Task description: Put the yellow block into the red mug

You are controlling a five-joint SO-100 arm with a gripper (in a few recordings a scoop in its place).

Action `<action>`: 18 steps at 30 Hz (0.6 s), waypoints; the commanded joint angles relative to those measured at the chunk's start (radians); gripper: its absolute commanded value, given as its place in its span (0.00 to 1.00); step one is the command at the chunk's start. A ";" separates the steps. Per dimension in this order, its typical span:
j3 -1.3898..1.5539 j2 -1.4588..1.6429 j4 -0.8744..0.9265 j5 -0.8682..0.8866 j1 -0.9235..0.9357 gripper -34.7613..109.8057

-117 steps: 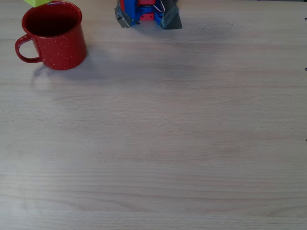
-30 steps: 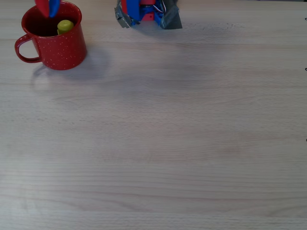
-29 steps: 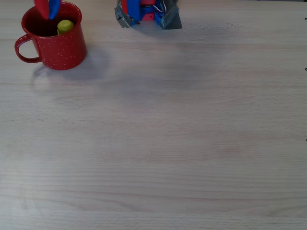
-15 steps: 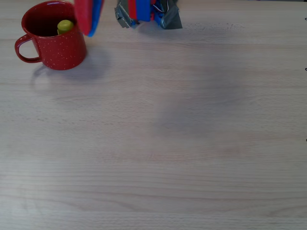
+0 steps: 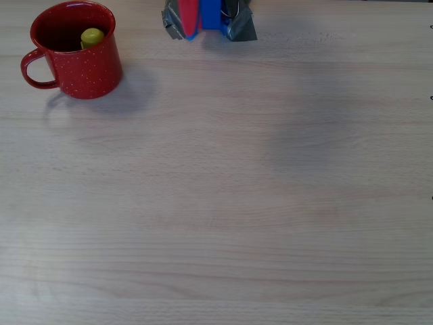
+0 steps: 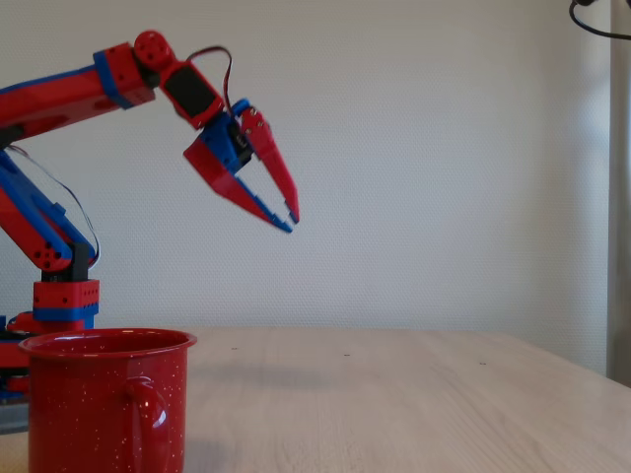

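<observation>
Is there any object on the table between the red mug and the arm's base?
No. In the overhead view, only bare wooden table lies between the red mug and the arm's base.

The red mug is showing a bright red outside flecked with fine white speckles and a darker red inside, and the yellow block is glowing bright yellow against that dark lining. The arm is wearing red segments with blue bands, and its gripper is carrying one red finger and one blue-edged one. The table is showing pale wood with fine grain lines, while the wall is sitting plain off-white.
</observation>
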 commanded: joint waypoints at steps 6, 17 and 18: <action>0.210 0.245 -0.031 -0.005 -0.003 0.24; 0.606 0.575 -0.046 -0.012 -0.023 0.24; 0.640 0.607 -0.046 -0.014 -0.023 0.24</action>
